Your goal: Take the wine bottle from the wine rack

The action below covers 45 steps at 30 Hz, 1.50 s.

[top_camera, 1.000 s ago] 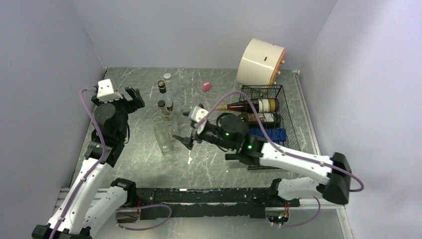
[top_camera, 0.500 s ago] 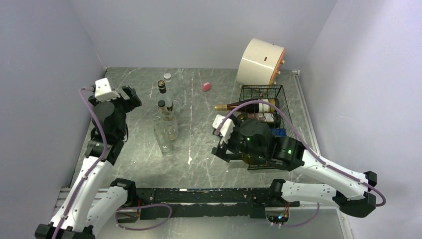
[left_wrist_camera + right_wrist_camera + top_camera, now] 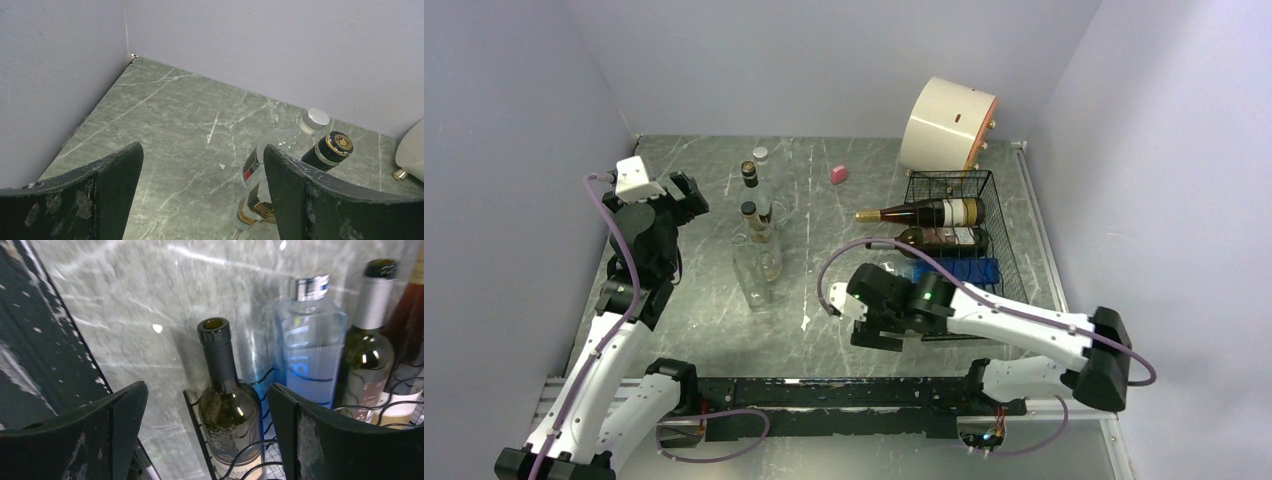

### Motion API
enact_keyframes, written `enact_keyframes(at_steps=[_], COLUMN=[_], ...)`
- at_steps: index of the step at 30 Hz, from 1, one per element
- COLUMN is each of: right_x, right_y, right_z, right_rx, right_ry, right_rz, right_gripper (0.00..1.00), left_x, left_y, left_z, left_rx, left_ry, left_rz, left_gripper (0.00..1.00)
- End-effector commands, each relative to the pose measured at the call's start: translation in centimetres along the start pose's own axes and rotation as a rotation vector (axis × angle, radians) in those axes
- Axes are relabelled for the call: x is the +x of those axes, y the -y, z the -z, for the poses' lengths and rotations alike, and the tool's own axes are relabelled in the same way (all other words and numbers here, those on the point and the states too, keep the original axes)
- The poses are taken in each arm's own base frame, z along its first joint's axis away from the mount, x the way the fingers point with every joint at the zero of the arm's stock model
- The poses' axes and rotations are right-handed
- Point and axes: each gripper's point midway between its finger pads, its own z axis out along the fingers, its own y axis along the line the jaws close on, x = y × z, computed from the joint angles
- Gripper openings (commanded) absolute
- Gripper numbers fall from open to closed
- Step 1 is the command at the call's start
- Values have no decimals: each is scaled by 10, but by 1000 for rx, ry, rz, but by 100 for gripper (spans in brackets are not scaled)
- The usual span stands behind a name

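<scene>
Jaws spread wide; beyond them, silver-capped clear bottle (image 3: 282, 147) just beside black-capped bottle (image 3: 328, 151) on green table (image 3: 175, 115).

one wine rack (image 3: 948, 176) sits on the counter (image 3: 724, 340). four bottles lie in the wine rack: one dark open-mouthed bottle (image 3: 226, 410), one clear blue bottle (image 3: 310, 347), one green bottle (image 3: 372, 357) with a grey foil neck, and one brown bottle (image 3: 407, 335) cut off by the picture's edge. left of the wine rack stands one cluster of clear glass bottles (image 3: 757, 240). it shows one silver cap (image 3: 761, 154) and two dark caps (image 3: 749, 170), but overlapping glass hides the exact bottle total. behind the wine rack is one cream drum (image 3: 944, 125), and left of the rack's far corner lies one small pink thing (image 3: 838, 174). there are two arms, the left arm (image 3: 609, 350) and the right arm (image 3: 1024, 325), each showing two fingers (image 3: 80, 200) (image 3: 345, 440).
</scene>
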Motion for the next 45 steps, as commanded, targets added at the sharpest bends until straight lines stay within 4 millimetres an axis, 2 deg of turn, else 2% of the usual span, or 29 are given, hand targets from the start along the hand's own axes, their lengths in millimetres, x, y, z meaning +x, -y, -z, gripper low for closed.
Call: enact_keyframes(at_steps=[1,4,6,10,20,22,26,33,38,45], right_x=[36,51,53,57,79,78,75,76,68,37], right_y=[-2,5,10,7,7,9,15,16,14,22], right_z=[-24,-35,-41,-56,-81,-83,-85,-89,-91,-84], right_rx=[2,45,68,51,54,69,90,80,48,57], right_ry=[-200,-299,-317,-348,-429,-430,-425,-431,-431,-365], right_rz=[104,155,178,216,282,283,290,288,281,229], right_gripper=[93,92,91,91,80,70,56,42,21,18], left_x=[-17,-20,-21,-22,-24,-26,-28,-28,-29,-29], left_y=[0,0,0,1,4,3,4,5,6,6], left_z=[1,3,4,5,7,8,10,10,11,11], left_rx=[-2,0,3,10,25,23,31,38,41,42], left_ry=[34,41,45,49,51,58,62,62,64,64], left_rz=[13,18,22,29,40,43,50,55,56,58], left_gripper=[93,93,93,93,93,93,93,93,93,93])
